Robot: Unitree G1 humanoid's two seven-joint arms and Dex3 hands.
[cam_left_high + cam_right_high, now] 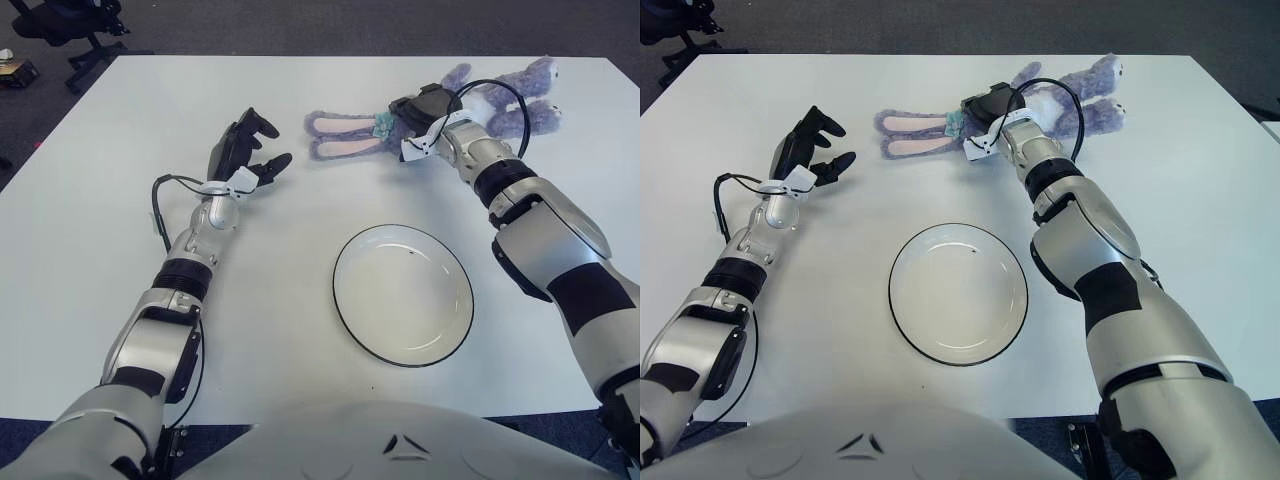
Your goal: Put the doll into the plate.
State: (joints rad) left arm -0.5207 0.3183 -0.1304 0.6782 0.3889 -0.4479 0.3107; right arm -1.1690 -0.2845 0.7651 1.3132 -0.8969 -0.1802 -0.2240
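A purple plush bunny doll (505,100) lies on its back at the far side of the white table, its long ears (340,137) pointing left. My right hand (422,110) sits over the doll's head with its dark fingers closing around it. The white plate (345,300) with a thin black rim lies empty near the table's middle, below and to the left of the doll. My left hand (245,150) is held up at the left of the ears, fingers spread and holding nothing.
The white table (100,210) stretches widely around the plate. On the dark floor beyond its far left corner stands an office chair (70,25), with a small object (10,68) beside it.
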